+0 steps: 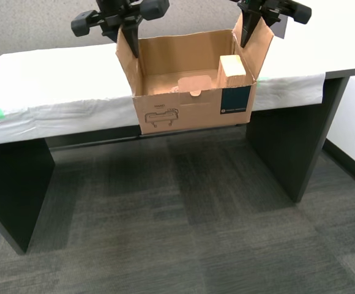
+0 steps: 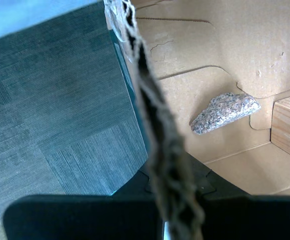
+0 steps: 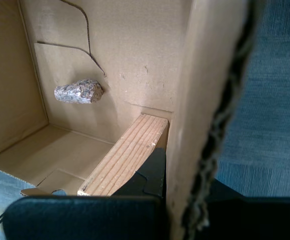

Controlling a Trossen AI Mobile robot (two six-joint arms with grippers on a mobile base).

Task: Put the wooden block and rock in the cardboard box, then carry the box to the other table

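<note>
My first gripper point(image 1: 249, 30) is clamped on the cardboard box point(image 1: 183, 110)'s side flap at the upper right of the exterior view; my second gripper point(image 1: 131, 33) pinches the opposite flap, upper centre-left. The box hangs in the air in front of the front edge of the sheet-covered table point(image 1: 49, 86). Inside, the wooden block point(image 3: 127, 155) stands against the first gripper's wall, and the rock point(image 2: 224, 112) lies on the floor nearby.

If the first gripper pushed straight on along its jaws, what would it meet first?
My first gripper is already clamped on the box's side flap; pushed further, its inner jaw would probably meet the wooden block, though depth is unclear.
</note>
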